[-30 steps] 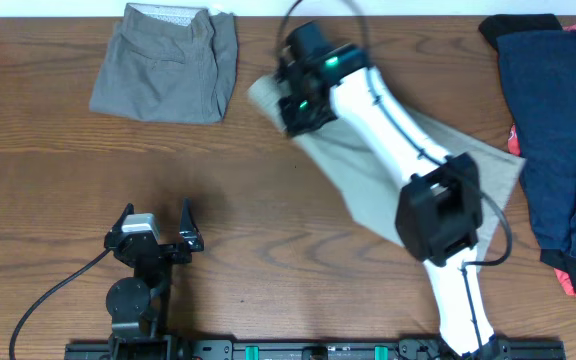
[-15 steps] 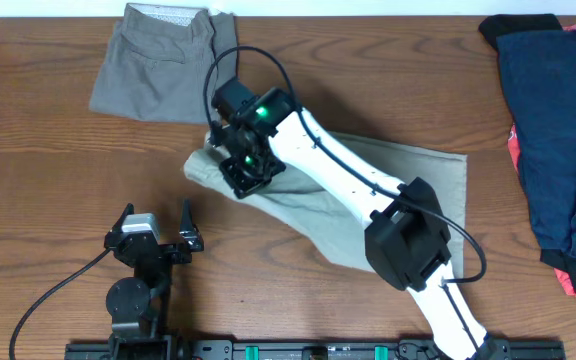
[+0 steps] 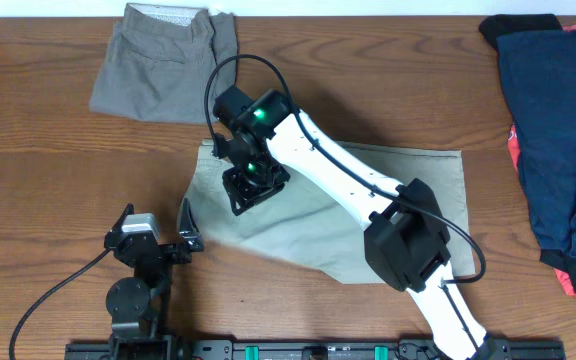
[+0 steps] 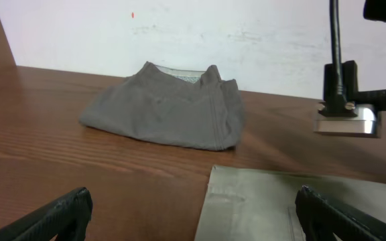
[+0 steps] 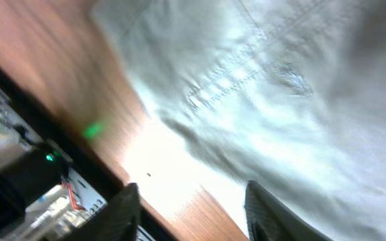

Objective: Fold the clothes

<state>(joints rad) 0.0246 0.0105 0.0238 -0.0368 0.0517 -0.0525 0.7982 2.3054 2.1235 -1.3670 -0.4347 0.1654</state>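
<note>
Pale khaki-green shorts (image 3: 388,205) lie spread flat in the middle of the table. They also show in the left wrist view (image 4: 260,207) and the right wrist view (image 5: 280,87). My right gripper (image 3: 249,191) hovers over their left part, open and empty (image 5: 191,195), with cloth and bare wood below the jaws. My left gripper (image 3: 158,226) is open and empty, just left of the shorts' lower left corner; in its own view (image 4: 193,201) the shorts' edge lies between its fingers. Folded grey shorts (image 3: 165,65) lie at the back left (image 4: 159,110).
A pile of navy, black and red clothes (image 3: 558,130) lies at the right edge. The right arm (image 3: 348,170) stretches diagonally across the khaki shorts. The table's back edge (image 3: 368,12) meets a white wall.
My right gripper dragged the khaki shorts leftward across the table, then let go. The shorts now lie flat and the gripper is open just above them. The left arm has not moved.
</note>
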